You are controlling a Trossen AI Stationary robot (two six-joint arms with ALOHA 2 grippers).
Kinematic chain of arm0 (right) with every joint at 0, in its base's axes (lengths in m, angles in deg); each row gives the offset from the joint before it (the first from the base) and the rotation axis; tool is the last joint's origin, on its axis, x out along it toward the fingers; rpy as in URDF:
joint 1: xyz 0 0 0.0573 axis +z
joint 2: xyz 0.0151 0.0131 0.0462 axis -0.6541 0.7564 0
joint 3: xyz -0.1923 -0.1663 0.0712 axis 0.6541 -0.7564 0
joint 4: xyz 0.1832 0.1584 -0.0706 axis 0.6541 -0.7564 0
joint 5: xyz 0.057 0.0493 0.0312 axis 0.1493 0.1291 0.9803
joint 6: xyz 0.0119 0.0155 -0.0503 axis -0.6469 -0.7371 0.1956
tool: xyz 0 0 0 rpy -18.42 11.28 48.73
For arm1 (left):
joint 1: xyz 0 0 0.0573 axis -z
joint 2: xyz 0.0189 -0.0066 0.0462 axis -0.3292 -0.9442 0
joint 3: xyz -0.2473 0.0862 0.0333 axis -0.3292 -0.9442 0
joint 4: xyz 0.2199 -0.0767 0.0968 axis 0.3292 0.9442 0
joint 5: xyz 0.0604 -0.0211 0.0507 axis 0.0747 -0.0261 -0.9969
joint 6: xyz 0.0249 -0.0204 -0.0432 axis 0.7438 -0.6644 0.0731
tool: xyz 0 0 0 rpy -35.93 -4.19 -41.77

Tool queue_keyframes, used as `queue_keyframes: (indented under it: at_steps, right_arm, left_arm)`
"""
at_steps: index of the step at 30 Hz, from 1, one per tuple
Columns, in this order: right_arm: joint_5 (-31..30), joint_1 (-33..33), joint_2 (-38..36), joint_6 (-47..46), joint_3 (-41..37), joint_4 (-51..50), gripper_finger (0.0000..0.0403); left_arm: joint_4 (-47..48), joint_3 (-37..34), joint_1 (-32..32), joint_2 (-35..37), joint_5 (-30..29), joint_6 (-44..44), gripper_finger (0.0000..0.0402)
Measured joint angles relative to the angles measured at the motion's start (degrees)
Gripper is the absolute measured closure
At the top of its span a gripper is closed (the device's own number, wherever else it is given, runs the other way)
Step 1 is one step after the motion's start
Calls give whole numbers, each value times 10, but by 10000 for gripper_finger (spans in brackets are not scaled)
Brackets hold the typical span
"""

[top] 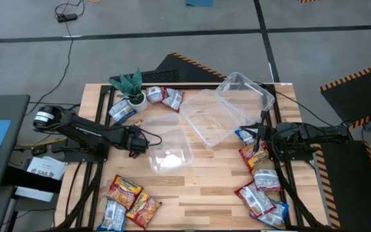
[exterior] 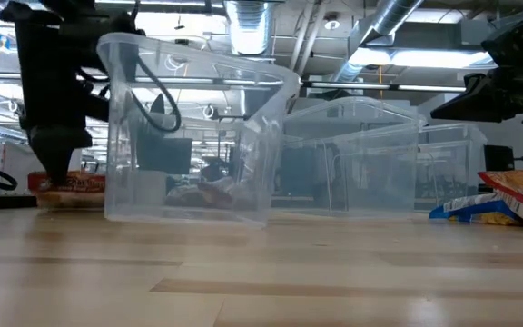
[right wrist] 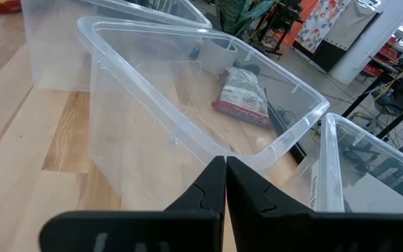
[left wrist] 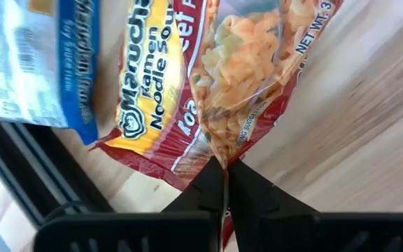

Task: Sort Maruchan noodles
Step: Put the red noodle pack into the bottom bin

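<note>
Maruchan noodle packets lie in three groups: at the table's near left corner (top: 129,201), along its right side (top: 257,183), and by the far edge (top: 163,98). My left gripper (top: 137,138) is just left of a clear tub (top: 169,151) and is shut on a red-orange packet (left wrist: 247,63). A blue-and-white one (left wrist: 37,63) lies beyond it. My right gripper (top: 257,138) is shut and holds nothing. It hangs above the right-side packets, facing a clear tub (right wrist: 187,105). My left gripper (left wrist: 226,178) pinches the red-orange packet by its crimped end edge (left wrist: 224,152) between the two fingers. The packet stretches away from the fingertips. In the low view it sits low under the gripper (exterior: 69,184). Whether it rests on the table I cannot tell.
Two more clear tubs sit mid-table (top: 205,119) and toward the far right (top: 243,93), the latter tilted. A small potted green plant (top: 131,87) stands at the far left, with packets around it. Bare wood lies along the near middle (top: 198,193).
</note>
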Motion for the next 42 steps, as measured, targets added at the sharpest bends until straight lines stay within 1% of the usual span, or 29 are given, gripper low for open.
queue_keyframes:
  at_steps: [5,11,16,19,21,23,26,29,31,35,42]
  right_arm:
    - [0,0,0,0,0,0,368]
    - [0,0,0,0,0,0,368]
    - [0,0,0,0,0,0,368]
    - [0,0,0,0,0,0,368]
    - [0,0,0,0,0,0,368]
    - [0,0,0,0,0,0,368]
    - [0,0,0,0,0,0,368]
    - [0,0,0,0,0,0,368]
    - [0,0,0,0,0,0,368]
    - [0,0,0,0,0,0,368]
    - [0,0,0,0,0,0,368]
  left_arm:
    - [44,23,0,28,-21,-5,401]
    - [137,64,0,78,-58,-32,401]
    - [208,123,0,121,-111,-58,401]
    - [215,169,0,142,-147,-53,401]
    - [201,200,4,147,-169,-28,401]
    - [163,226,13,148,-185,12,401]
    - [56,247,38,148,-194,91,401]
    - [-68,247,65,143,-177,176,401]
    - [-122,248,82,133,-158,205,401]
    - [-168,248,116,99,-129,216,401]
    - [-170,248,138,21,-57,195,401]
